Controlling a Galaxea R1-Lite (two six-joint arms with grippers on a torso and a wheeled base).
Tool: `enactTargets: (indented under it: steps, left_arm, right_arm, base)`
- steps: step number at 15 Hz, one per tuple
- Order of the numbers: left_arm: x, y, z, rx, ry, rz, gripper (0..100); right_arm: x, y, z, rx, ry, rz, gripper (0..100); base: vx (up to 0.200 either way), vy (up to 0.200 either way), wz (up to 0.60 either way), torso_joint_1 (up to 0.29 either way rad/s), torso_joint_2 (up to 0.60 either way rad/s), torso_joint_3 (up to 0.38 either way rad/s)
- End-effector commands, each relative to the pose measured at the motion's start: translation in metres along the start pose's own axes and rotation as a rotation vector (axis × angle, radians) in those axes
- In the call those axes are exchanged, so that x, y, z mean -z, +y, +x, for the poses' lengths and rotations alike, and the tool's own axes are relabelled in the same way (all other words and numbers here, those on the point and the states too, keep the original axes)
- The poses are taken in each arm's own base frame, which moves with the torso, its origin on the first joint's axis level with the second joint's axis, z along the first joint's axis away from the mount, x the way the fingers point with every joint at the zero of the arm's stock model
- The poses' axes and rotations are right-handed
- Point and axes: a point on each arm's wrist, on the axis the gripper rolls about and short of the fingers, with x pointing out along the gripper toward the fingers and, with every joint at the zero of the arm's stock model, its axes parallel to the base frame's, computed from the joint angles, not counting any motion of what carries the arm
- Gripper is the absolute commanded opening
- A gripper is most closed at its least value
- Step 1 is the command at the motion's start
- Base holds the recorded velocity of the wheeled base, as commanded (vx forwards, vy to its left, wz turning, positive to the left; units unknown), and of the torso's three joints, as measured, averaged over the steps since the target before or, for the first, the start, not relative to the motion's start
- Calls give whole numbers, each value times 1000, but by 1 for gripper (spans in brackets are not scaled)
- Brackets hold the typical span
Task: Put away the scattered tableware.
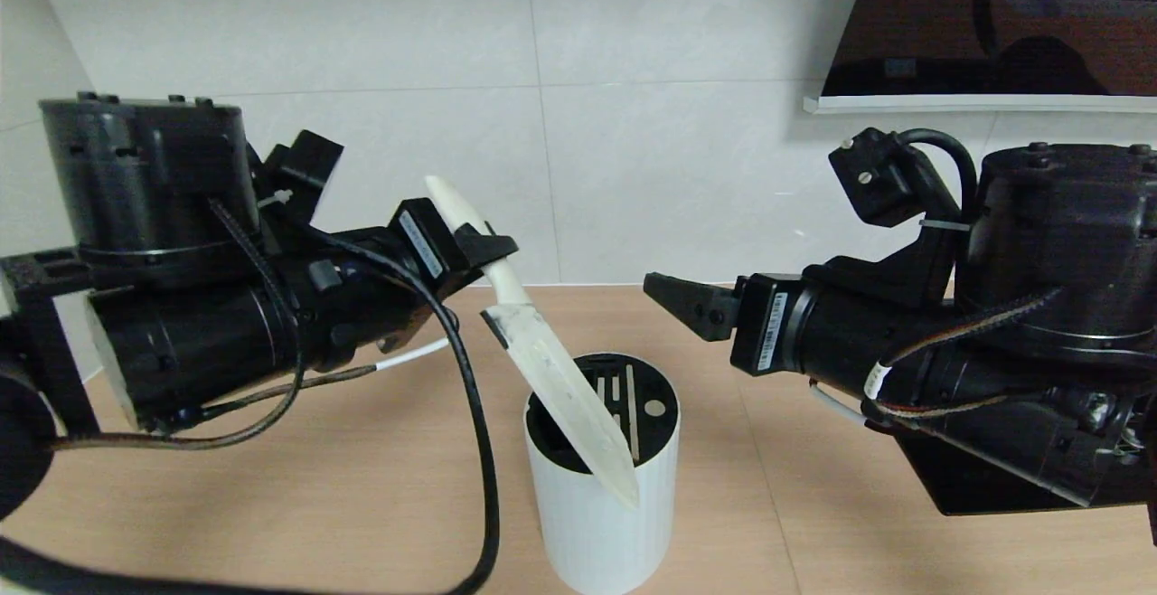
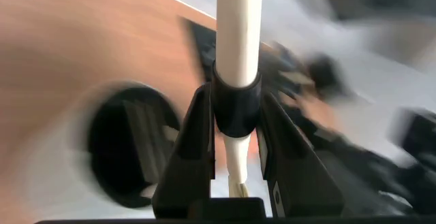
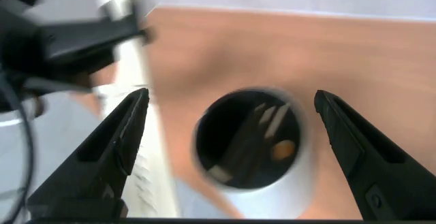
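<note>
The left gripper [image 1: 484,256] is clamped on the handle of a white knife [image 1: 560,387], which slants tip-down from it across the black slotted top [image 1: 633,391] of a white cylindrical holder [image 1: 601,514] standing on the wooden table [image 1: 271,486]; the tip seems to overhang the near rim. The right gripper [image 1: 682,304], spread wide and empty, hovers near the holder's other side; the blade probably needs standing upright over a slot.

White knife [image 1: 556,373], black-topped white holder [image 1: 592,532] — tan counter [image 1: 271,505]

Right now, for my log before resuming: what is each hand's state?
Left hand: closed on the handle of the long white knife.
Right hand: open, empty.
</note>
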Motion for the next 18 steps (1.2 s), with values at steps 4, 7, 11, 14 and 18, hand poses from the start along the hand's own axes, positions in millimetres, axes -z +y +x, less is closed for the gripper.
enactTargets:
  steps: [4, 7, 11, 14, 18]
  left_arm:
    - [-1, -28, -7, -198, -178, 271, 0]
    - [8, -37, -6, -270, -237, 438, 0]
    - [39, -36, 3, -272, -366, 607, 0]
    - [54, -32, 14, -217, -449, 677, 0]
    - [60, -33, 17, -202, -448, 685, 0]
  right_arm:
    - [-9, -9, -2, 30, -30, 7, 100]
    - [-10, -12, -2, 39, -32, 8, 100]
    - [-9, -16, 0, 56, -31, 8, 100]
    - [-9, -17, 0, 57, -28, 7, 100]
    - [-8, -17, 1, 58, -26, 7, 100]
  base:
    - [0, 0, 0, 0, 0, 0]
    - [0, 0, 0, 0, 0, 0]
    - [0, 0, 0, 0, 0, 0]
    - [0, 0, 0, 0, 0, 0]
    - [0, 0, 0, 0, 0, 0]
